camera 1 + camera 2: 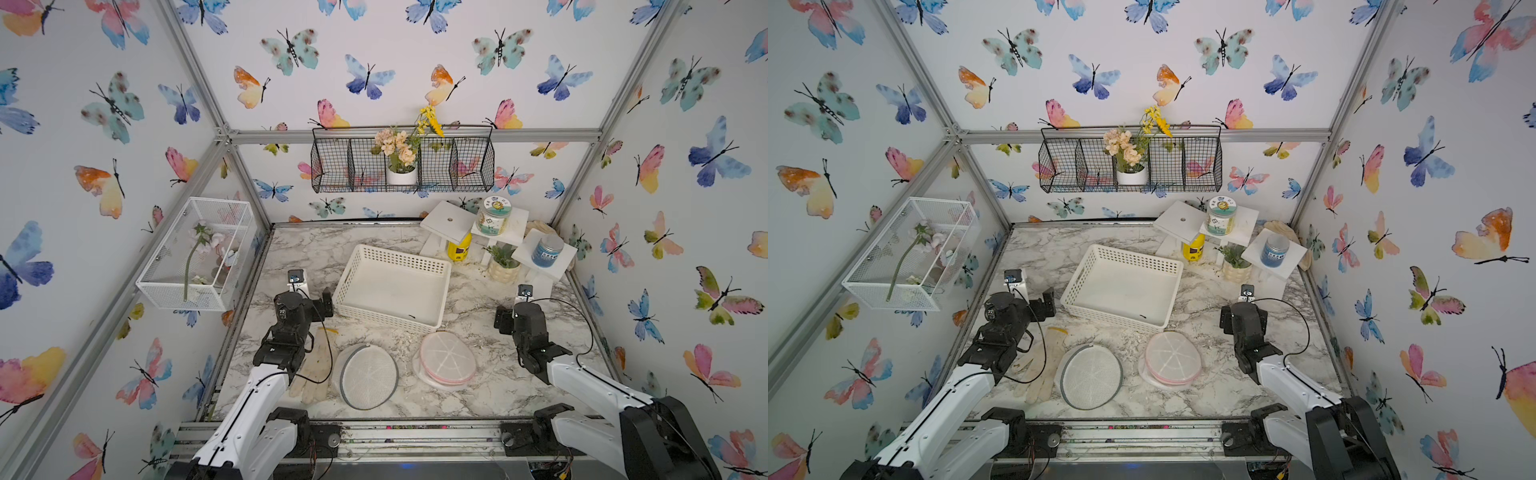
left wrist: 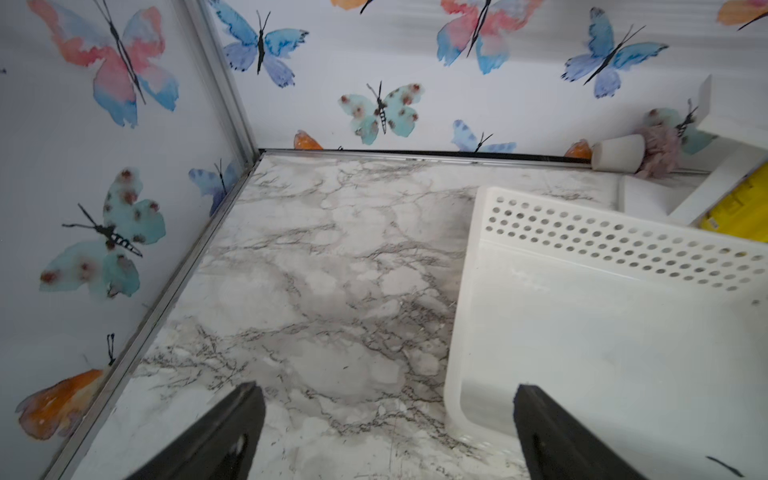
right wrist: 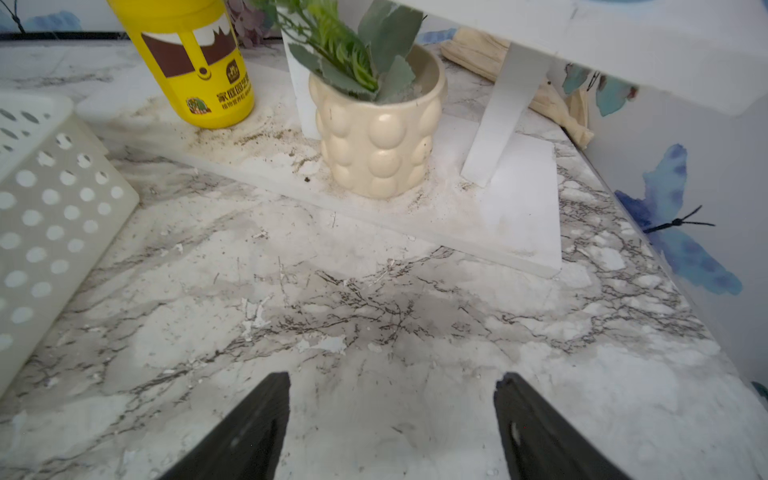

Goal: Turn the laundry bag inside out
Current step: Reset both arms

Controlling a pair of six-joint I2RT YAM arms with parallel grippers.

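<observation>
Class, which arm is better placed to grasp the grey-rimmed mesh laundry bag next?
Probably left: the open left end effector hovers nearer the grey-rimmed bag; the right end effector lies beyond the pink-rimmed bag.

In both top views, a perforated tray point(image 1: 399, 259) is being seen at mid-frame on the table point(image 1: 307, 253). Below it, a laundry bag point(image 1: 365, 376) is lying just right of a glove point(image 1: 313, 374), and a second laundry bag point(image 1: 448, 359) is lying further right, near but apart. A tiered stand point(image 1: 446, 222) is being seen at the tray's upper right, with a bottle point(image 1: 459, 247) and a potted plant point(image 1: 503, 264) standing beneath it.
</observation>
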